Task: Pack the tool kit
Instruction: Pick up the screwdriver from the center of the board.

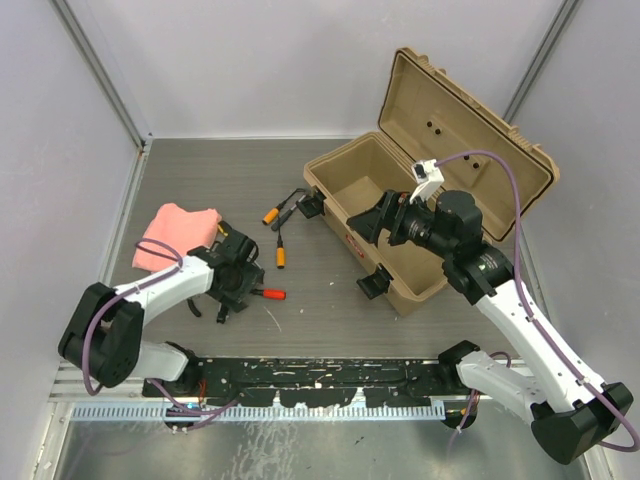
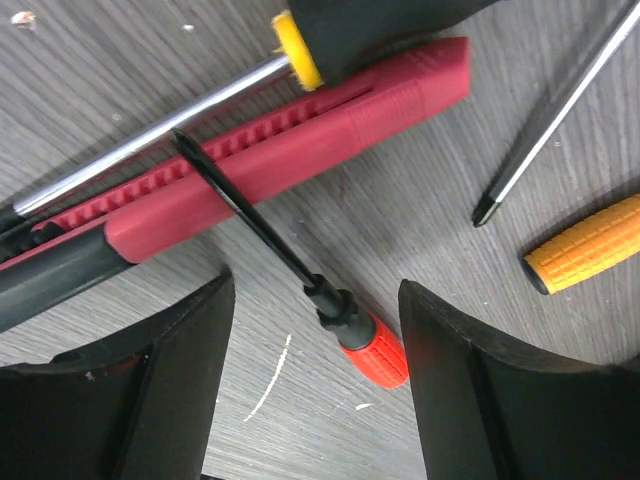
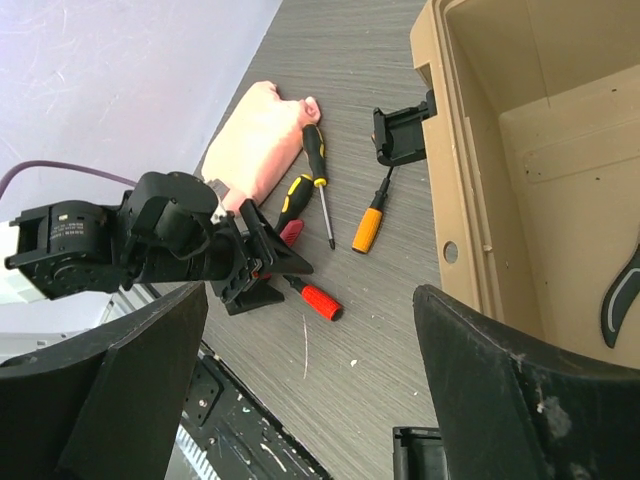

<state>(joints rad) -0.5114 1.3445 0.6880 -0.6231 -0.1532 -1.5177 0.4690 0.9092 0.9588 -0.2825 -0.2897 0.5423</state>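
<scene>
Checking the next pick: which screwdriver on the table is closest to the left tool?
The small red-handled screwdriver: it alone lies between the left tool's open fingers; the orange-handled screwdriver and black-and-yellow screwdriver lie outside them.

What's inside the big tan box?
In the right wrist view, a curved black piece lies inside the tan case; the rest seen is bare. From above, the right arm covers part of its floor.

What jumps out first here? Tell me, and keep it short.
The large tan ribbed hard-plastic case stands open at the back right of the grey table, with the right hand hanging open over it. At the front left, the left hand sits low over a small red-handled screwdriver, fingers apart either side of it. Orange-handled screwdrivers and a folded pink cloth lie nearby.
</scene>
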